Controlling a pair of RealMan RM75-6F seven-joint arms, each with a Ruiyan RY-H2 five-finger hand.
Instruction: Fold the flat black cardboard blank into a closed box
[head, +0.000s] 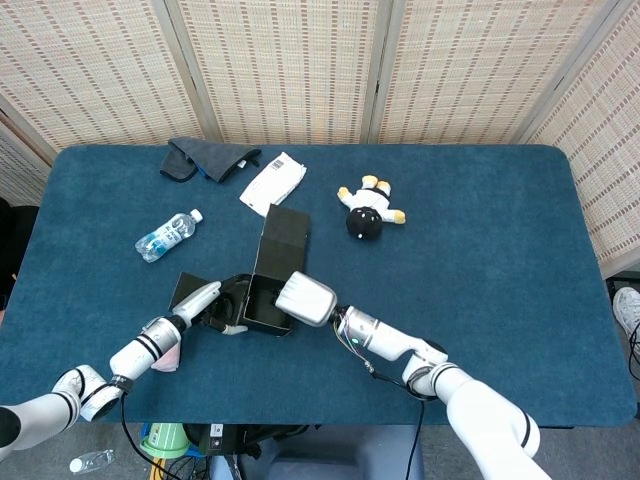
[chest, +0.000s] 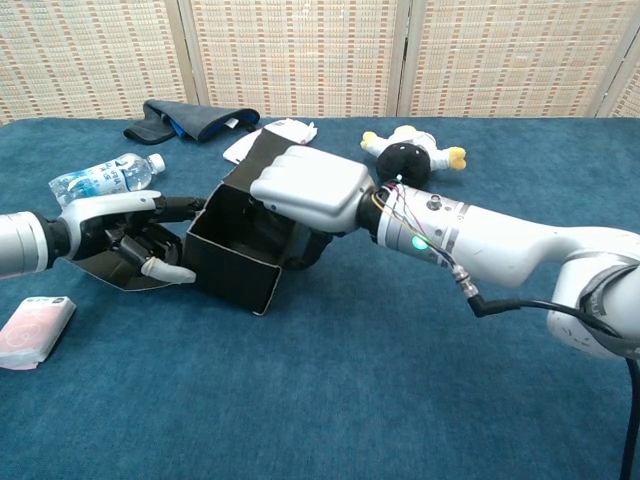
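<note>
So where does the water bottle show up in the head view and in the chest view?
Head view: water bottle left of centre, above the left hand.
Chest view: water bottle far left, behind the left hand.
Shared landmark: the dark cloth lies beyond the bottle.

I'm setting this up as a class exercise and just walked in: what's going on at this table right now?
A two-armed robot is folding a black cardboard box. Its right hand reaches into the open top and grips the right wall, while its left hand holds the flap lying flat on the box's left side. The walls already stand up, but the lid panel is still open. A water bottle, plush toy, dark cloth, white packet and small pink pack lie untouched on the blue table.
</note>
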